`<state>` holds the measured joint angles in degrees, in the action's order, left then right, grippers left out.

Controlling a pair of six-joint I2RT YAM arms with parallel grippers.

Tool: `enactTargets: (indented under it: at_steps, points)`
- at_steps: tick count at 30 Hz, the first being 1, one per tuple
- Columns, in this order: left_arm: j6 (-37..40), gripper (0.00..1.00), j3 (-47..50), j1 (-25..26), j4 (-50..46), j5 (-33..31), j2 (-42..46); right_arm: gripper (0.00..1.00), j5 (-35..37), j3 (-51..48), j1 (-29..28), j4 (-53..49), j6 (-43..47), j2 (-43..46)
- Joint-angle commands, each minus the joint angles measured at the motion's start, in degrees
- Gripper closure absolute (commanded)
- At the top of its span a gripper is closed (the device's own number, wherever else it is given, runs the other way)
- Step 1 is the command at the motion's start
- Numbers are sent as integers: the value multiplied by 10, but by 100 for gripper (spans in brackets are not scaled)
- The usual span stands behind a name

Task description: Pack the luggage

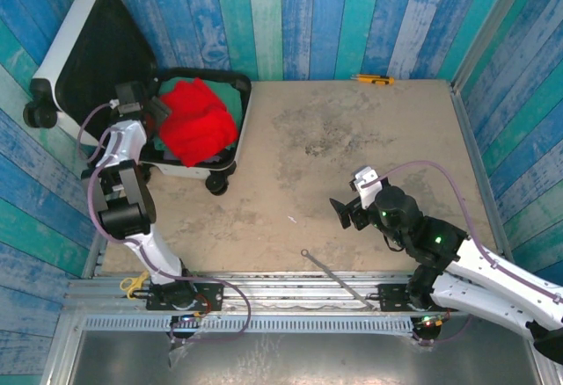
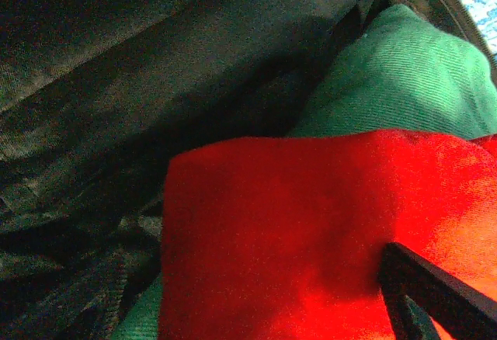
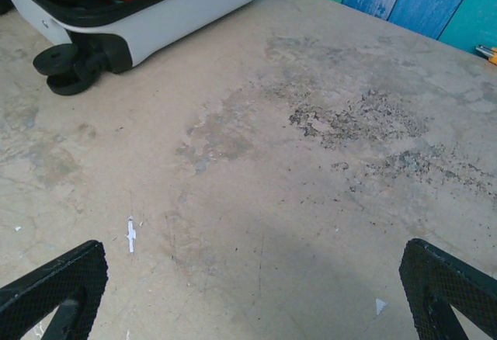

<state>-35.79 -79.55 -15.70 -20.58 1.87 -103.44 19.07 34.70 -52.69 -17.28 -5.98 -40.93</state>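
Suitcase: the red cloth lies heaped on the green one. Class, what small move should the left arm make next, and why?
Probably close the left fingers on the red cloth. It lies bunched on the green cloth, rising above the suitcase rim, the lid is open, and the fingers are right at it.

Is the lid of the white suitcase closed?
No, the luggage lies open, its black lining exposed and red clothing visible inside.

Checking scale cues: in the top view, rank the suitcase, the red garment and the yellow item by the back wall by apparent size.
Largest to smallest:
1. suitcase
2. red garment
3. yellow item, by far the smallest
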Motion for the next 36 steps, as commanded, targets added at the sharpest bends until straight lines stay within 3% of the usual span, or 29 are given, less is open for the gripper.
enactTargets:
  at_steps: [1, 7, 13, 16, 22, 32, 36]
  points:
    - [4, 24, -10, -10, 24, 12, -30, 0, 8, -10, 3, -3, 5, -3]
    - [-6, 62, -40, -13, 50, 68, -67, 0, 12, -8, 3, -12, 4, 2]
    - [10, 87, -69, -12, 71, 126, -89, 0, 15, -8, 3, -12, -1, 7]
    - [27, 94, -88, -13, 77, 151, -98, 0, 17, -6, 3, -10, 0, 4]
    - [77, 98, -154, -12, 75, 162, -112, 0, 18, 4, 3, -13, 4, -9]
    - [242, 95, -209, 30, 122, 184, -120, 0, 27, 14, 3, -6, 8, -36]
    - [297, 92, -227, 49, 136, 162, -141, 0, 28, 22, 3, -8, 12, -54]
